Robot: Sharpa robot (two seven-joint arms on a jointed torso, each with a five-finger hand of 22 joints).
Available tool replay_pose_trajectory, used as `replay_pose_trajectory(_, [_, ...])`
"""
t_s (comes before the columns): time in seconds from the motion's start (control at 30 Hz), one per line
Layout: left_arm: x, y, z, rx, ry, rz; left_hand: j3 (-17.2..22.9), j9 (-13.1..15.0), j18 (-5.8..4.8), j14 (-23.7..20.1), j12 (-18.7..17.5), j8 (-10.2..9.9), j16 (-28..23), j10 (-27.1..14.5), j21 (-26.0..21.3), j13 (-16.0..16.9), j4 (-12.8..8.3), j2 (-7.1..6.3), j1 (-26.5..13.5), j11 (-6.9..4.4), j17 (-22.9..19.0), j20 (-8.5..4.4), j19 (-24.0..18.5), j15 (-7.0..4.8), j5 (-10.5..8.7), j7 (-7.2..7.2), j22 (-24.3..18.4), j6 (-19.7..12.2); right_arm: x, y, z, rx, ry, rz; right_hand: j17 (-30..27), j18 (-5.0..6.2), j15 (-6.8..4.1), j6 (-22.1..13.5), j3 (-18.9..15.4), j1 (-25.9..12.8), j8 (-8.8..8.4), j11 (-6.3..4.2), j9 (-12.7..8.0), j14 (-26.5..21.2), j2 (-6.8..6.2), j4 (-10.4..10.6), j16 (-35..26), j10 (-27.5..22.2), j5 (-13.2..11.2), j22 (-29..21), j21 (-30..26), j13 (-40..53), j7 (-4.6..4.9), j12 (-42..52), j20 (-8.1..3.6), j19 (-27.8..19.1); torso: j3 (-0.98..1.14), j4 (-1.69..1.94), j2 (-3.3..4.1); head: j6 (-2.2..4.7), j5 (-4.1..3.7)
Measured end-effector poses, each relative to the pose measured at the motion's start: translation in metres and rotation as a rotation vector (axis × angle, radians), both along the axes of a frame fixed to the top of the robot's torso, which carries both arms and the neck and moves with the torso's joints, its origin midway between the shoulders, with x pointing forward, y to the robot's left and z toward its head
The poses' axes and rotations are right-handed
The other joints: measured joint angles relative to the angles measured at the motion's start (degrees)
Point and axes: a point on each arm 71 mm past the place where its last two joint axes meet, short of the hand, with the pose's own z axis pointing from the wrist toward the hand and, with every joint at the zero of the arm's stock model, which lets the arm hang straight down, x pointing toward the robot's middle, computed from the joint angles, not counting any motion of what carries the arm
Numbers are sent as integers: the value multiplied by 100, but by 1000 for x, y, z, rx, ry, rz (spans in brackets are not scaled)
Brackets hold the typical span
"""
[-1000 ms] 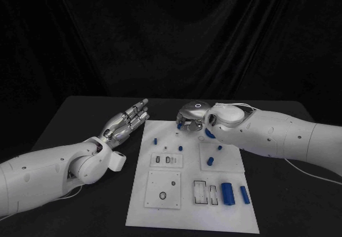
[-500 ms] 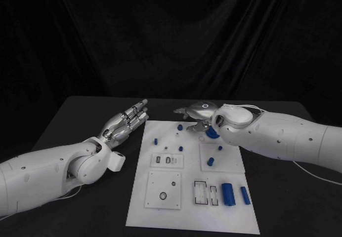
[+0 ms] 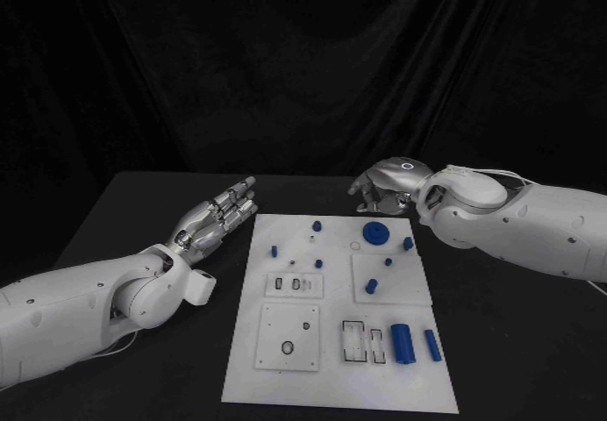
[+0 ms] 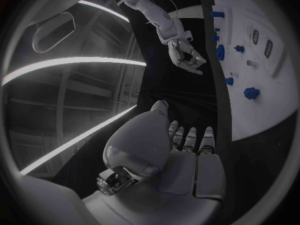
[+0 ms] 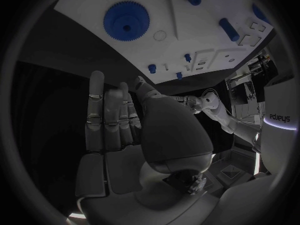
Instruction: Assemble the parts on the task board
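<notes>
The black desk point(image 3: 139, 202) carries the white task board point(image 3: 339, 386), which lies in the middle of it between the two white arms. Near the wrist of the right arm the word "sharpa" can be read in the right wrist view, the only writing I can make out. On the task board I count five inset plates with dark slots or holes, and about ten blue parts. The biggest part is a toothed blue gear point(image 3: 375, 232) lying flat near the board's far edge; two blue cylinders point(image 3: 403, 342) lie side by side at the board's near right corner beside a slotted plate point(image 3: 366, 341); the remaining parts are small pegs point(image 3: 371, 285) scattered over the far half of the board, too small to tell apart. The left robot hand point(image 3: 217, 217) lies just off the board's left edge, fingers straight and close together, holding nothing. The right robot hand point(image 3: 386, 186) hangs just beyond the board's far edge, above the gear's side, fingers curled loosely inward and apart, nothing in them that I can see.
</notes>
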Motion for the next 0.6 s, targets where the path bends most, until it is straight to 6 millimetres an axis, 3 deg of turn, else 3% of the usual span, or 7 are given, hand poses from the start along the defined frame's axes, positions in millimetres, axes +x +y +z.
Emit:
replay_pose_trajectory(0.03, [0, 0, 0, 0, 0, -1, 28, 0, 0, 0, 0, 0, 0, 1, 0, 0, 0, 0, 0, 3, 0, 0, 0, 0, 0, 20, 0, 3, -1, -3, -1, 5, 4, -6, 804, 2, -8, 53, -102, -106, -61, 11, 29, 410, 4, 92, 883, 566, -19, 608, 583, 1314, -8, 1069, -9, 298, 0, -1, -1, -5, 3])
replay_pose_trajectory(0.07, [0, -1, 0, -1, 0, -2, 27, 0, 1, 0, 0, 0, 0, 1, 0, 0, 0, 0, 0, 3, 0, 0, 0, 0, 0, 20, 0, 3, -1, -6, -2, 10, 9, -13, 1200, -150, -10, 165, -237, -276, -79, 13, 92, 718, -24, 227, 1761, 1722, -19, 1631, 1617, 2795, -33, 2538, -36, 828, 0, -3, -2, -13, 15])
replay_pose_trajectory(0.1, [0, -1, 0, -1, 1, -4, 27, 0, 1, 0, 0, 0, 0, 1, 0, 0, 0, 0, 0, 4, 0, 0, 0, 0, 0, 20, 0, 3, -3, -10, -5, 16, 17, -23, 1307, -277, -9, 247, -312, -379, -79, 17, 147, 793, -45, 302, 2173, 2359, -19, 2233, 2234, 3198, -40, 3541, -54, 1132, 0, -4, -2, -14, 21])
replay_pose_trajectory(0.2, [0, -2, 0, -2, 1, -5, 27, 0, 0, 0, 0, 0, 0, 2, 0, 1, 0, 0, 0, 3, -1, 0, 0, 0, 0, 19, 0, 3, -5, -20, -13, 27, 39, -50, 1385, -479, -11, 327, -492, -670, -86, 7, 247, 832, -103, 482, 2508, 2807, 44, 3160, 3342, 3495, -17, 4481, -76, 1743, -5, -11, -8, -18, 44])
replay_pose_trajectory(0.27, [0, -2, 0, -2, 1, -6, 27, 0, 0, 0, 0, 0, 0, 2, 0, 1, 0, 0, 0, 3, -1, 0, 0, 0, 0, 32, 0, 16, -7, -26, -18, 33, 56, -69, 1386, -545, -29, 249, -548, -764, -149, -2, 257, 850, -139, 542, 2524, 2817, 90, 3277, 3622, 3511, -13, 4536, -79, 1901, -13, -22, -14, -29, 70])
replay_pose_trajectory(0.4, [0, -1, 0, -2, 1, -6, 27, 5, 0, 0, 0, 0, 0, 2, 0, 1, 0, 0, 0, 3, -4, 0, 0, 0, 0, 52, -2, 36, -8, -35, -24, 38, 80, -104, 1386, -543, -29, -116, -569, -821, -190, -2, 164, 850, -197, 592, 2524, 2817, 92, 3305, 3783, 3510, -4, 4538, -87, 1973, -18, -44, -24, -48, 98])
replay_pose_trajectory(0.6, [0, -1, -1, -3, 1, -6, 27, 5, 0, 0, 0, 0, 0, 3, 0, 2, 0, 0, 0, 2, -4, 0, 0, -1, 0, 61, -5, 44, -10, -41, -34, 35, 120, -139, 1385, -543, -29, -180, -537, -816, -190, -2, 118, 850, -202, 560, 2524, 2817, 139, 3305, 3854, 3510, -9, 4538, -99, 2025, -22, -49, -28, -53, 99])
